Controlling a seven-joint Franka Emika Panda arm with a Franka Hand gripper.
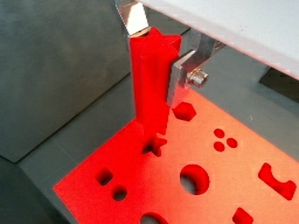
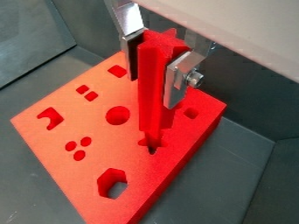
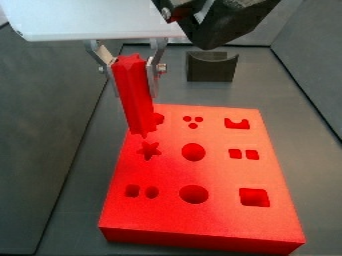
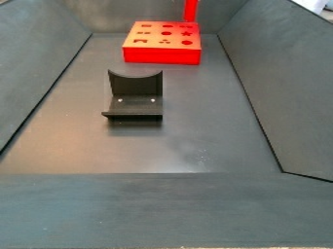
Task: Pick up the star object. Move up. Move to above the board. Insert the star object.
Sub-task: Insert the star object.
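The star object (image 3: pixel 132 95) is held upright in the gripper (image 3: pixel 130 62), whose 2 silver fingers (image 2: pixel 181 77) are closed on its upper part, 1 plate on each side. Picking up, lifting and carrying across to the board (image 3: pixel 214 215) look done. Only the insertion is left, and it may already be starting.

In both wrist views the bar's lower end meets the board at the star-shaped hole (image 1: pixel 153 144), and in 1 of them the tip seems to sit slightly inside the cut-out (image 2: pixel 152 144). In a side view, though, the tip appears to hang just above the star hole (image 3: pixel 150 151), so I cannot tell whether it has entered.

The star hole lies in the row nearest 1 long edge of the board, so the bar works close to that edge, with dark floor beyond it. The circle and square cut-outs are well apart from the bar. The fixture (image 4: pixel 132 94) stands well clear of the board, and the sloped tray walls (image 4: pixel 53 78) are far from the gripper. The way straight down looks open, provided the ridges line up with the star's points
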